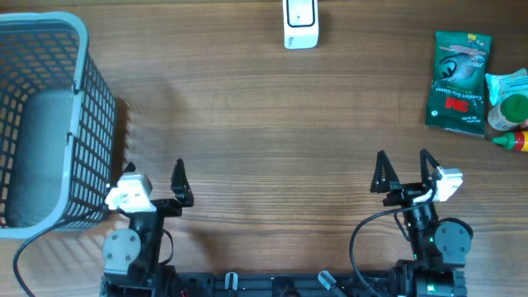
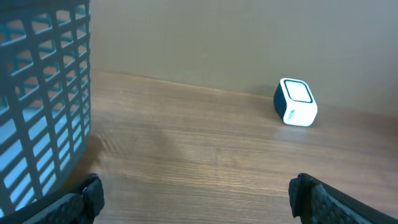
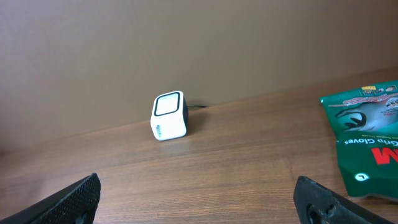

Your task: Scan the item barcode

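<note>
A white barcode scanner [image 1: 300, 23] stands at the table's far edge, also in the left wrist view [image 2: 296, 102] and the right wrist view [image 3: 170, 116]. A green 3M glove packet [image 1: 458, 82] lies flat at the far right, its left part showing in the right wrist view [image 3: 370, 146]. My left gripper [image 1: 153, 175] hangs open near the front left, nothing between its fingers [image 2: 198, 194]. My right gripper [image 1: 404, 169] is open at the front right over bare wood [image 3: 198, 194], well short of the packet.
A grey-blue mesh basket [image 1: 82, 99] fills the left side, close to my left gripper [image 2: 43, 93]. Beside the glove packet lie a teal packet [image 1: 507, 85], a green-capped bottle [image 1: 511, 111] and a small red and yellow item [image 1: 516, 142].
</note>
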Robot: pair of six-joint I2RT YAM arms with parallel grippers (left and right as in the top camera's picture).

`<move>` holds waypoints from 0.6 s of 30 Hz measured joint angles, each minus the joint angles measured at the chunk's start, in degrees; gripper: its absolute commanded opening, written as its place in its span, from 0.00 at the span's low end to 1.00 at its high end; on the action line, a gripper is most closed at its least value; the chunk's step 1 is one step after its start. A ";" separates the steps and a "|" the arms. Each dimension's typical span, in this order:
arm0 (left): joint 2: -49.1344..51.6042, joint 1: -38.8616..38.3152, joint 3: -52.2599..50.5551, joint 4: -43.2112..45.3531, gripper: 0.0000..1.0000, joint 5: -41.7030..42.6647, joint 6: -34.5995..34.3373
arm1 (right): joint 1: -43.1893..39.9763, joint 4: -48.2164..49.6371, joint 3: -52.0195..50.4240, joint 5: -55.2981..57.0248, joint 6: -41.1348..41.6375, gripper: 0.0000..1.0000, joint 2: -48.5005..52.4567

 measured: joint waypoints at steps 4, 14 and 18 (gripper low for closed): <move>-0.04 0.87 -5.11 8.68 1.00 0.57 1.49 | 0.00 0.00 0.00 0.00 -0.02 1.00 0.00; -0.04 4.39 -11.96 14.56 1.00 2.56 2.84 | 0.00 0.00 0.00 0.00 -0.02 1.00 -0.02; -0.04 4.44 -11.96 14.56 1.00 3.15 3.28 | 0.00 0.00 0.00 0.00 -0.02 1.00 -0.02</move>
